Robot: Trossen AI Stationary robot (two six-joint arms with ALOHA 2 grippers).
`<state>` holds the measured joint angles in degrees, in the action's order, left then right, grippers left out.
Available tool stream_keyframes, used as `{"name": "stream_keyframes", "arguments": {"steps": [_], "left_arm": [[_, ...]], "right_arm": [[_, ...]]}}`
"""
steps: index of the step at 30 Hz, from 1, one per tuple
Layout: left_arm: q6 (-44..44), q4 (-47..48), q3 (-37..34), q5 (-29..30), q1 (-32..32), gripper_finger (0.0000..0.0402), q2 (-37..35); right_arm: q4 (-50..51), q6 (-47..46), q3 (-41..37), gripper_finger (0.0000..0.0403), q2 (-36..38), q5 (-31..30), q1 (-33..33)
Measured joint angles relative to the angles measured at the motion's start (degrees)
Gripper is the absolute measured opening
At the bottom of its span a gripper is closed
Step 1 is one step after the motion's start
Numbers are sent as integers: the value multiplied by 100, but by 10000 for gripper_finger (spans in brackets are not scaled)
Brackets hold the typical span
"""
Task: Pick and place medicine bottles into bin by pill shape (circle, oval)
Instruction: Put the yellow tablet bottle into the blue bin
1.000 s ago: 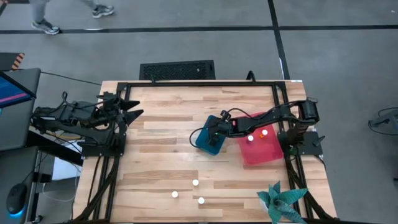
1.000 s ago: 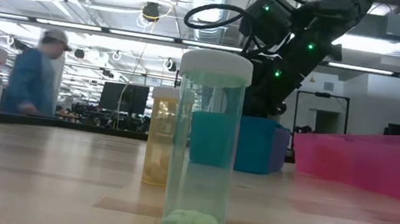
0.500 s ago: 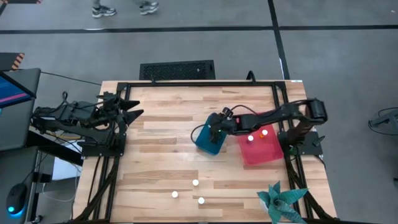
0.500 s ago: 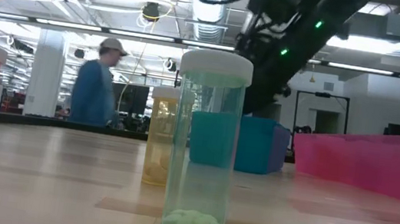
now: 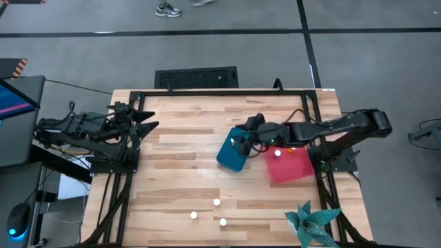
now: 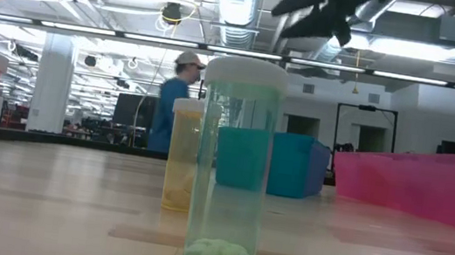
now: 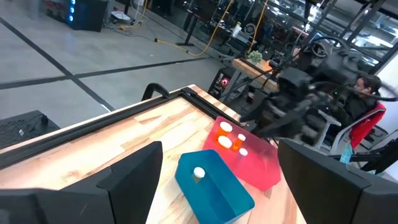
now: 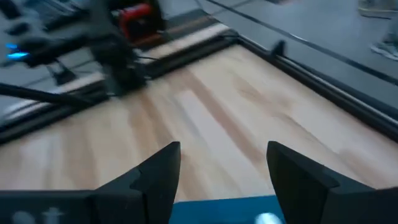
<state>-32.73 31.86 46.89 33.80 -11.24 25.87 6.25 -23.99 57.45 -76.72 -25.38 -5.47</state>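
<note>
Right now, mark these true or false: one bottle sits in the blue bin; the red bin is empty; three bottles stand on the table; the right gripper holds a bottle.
1. One bottle sits in the blue bin: true.
2. The red bin is empty: false, white-capped bottles lie in it.
3. Three bottles stand on the table: true.
4. The right gripper holds a bottle: false, its fingers are open and empty above the blue bin.
</note>
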Motion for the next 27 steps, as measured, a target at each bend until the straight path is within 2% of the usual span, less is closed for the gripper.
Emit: {"name": "stream_keyframes", "arguments": {"steps": [5,18,27], "left_arm": [[54,19,0,-13,0,312,0],[83,90,0,-113,-1,312,0],[151,105,0,-204,-1,312,0]], "right_arm": [[-191,43,308,245,-292,-1,-453],[22,171,2193,244,-2121,-1,-1128],[157,-293,2522,244,-2756,-5,-1450]]}}
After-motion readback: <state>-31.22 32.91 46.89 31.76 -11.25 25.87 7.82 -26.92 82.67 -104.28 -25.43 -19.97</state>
